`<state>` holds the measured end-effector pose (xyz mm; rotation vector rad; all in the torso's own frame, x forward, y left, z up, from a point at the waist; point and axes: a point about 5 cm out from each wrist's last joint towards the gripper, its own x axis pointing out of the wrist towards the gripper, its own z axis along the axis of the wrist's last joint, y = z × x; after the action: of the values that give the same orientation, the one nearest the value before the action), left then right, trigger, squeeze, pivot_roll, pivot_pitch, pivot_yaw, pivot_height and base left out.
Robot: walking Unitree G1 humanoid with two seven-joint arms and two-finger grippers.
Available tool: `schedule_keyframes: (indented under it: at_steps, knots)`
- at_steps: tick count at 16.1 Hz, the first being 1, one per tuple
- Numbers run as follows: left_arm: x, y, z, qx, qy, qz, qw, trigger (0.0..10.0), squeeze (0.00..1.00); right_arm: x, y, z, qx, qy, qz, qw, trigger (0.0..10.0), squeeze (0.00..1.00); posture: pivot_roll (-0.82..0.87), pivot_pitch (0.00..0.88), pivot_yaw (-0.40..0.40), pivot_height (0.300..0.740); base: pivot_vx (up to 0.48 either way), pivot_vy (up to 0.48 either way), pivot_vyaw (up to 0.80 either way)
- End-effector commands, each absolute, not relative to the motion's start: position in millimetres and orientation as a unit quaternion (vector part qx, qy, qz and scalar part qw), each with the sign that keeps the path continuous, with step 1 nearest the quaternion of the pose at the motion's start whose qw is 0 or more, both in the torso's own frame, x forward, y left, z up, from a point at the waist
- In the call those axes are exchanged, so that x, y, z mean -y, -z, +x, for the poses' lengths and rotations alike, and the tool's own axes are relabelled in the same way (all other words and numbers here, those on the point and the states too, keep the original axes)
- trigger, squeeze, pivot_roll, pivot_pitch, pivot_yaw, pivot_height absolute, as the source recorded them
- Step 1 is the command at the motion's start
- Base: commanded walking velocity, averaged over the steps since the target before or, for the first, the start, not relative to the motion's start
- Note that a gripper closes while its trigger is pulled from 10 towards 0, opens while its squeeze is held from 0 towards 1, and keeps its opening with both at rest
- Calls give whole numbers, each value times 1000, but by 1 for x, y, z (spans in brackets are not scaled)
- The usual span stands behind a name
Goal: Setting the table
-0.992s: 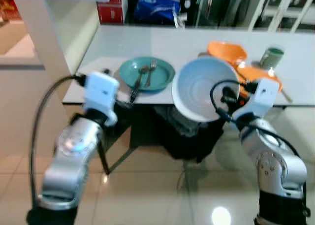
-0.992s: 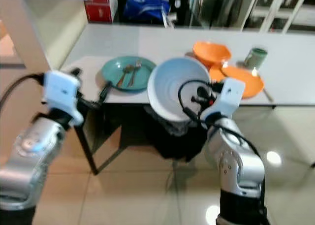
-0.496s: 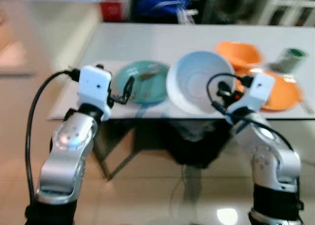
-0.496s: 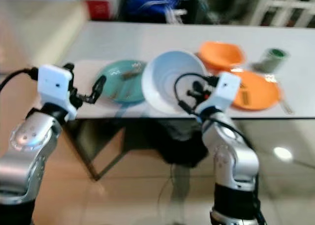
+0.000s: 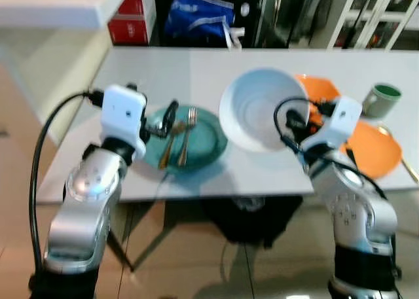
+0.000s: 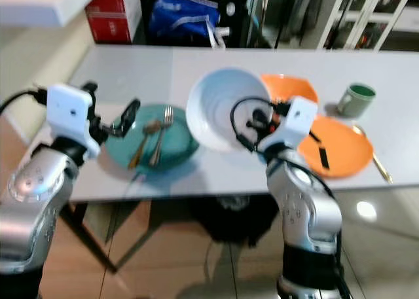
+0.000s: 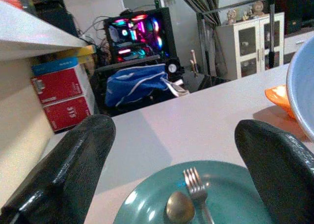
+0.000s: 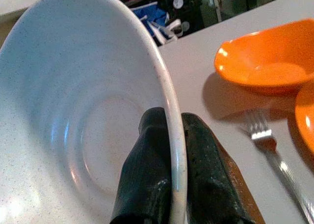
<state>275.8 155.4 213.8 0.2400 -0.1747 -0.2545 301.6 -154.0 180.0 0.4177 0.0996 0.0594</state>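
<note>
Lifted over the table (image 5: 196, 70) now — white bowl (image 5: 258, 109) tilted, rim pinched by right gripper (image 8: 169, 185); left gripper (image 7: 171, 170) spread.

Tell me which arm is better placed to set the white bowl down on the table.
Probably the right. Its tool is shut on the rim of the white bowl, holding it tilted over the table beside the teal plate. The left tool is open over that plate.

Fork (image 5: 186, 134) and spoon (image 5: 168, 142) on plate (image 5: 208, 142) at table's (image 5: 131, 76) left, bowl (image 5: 255, 109) right of it, mug (image 5: 380, 99) far right.
</note>
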Motion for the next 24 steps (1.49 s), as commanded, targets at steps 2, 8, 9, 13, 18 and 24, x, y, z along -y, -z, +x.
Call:
schedule_keyframes:
  at_steps: [2, 8, 9, 13, 18, 24]
  knots:
    - [-150, -214, 274, 90, 142, 122, 978, 10000, 0, 161, -192, 302, -23, -23, 209, 977, 10000, 0, 49, 0, -25, 740, 480, 0, 800]
    - [-150, -212, 273, 85, 145, 127, 978, 10000, 0, 168, -191, 308, -27, -15, 197, 980, 10000, 0, 54, 0, -27, 740, 480, 0, 75]
    - [-148, -207, 272, 73, 156, 131, 976, 10000, 0, 172, -191, 309, -30, -10, 190, 981, 10000, 0, 55, 0, -27, 740, 349, 0, 0]
    - [-154, -187, 264, 25, 168, 169, 971, 10000, 0, 176, -198, 323, -44, -21, 195, 980, 10000, 0, 56, 0, -32, 740, 0, 0, 0]
    - [-163, -191, 262, 27, 150, 174, 973, 10000, 0, 175, -181, 361, -117, -9, 297, 948, 10000, 0, 74, 4, -54, 740, 0, 0, 0]
    - [-168, -195, 251, 32, 145, 174, 973, 10000, 0, 134, -170, 402, -173, -45, 381, 907, 10000, 0, 123, 55, -82, 740, 0, 0, 0]
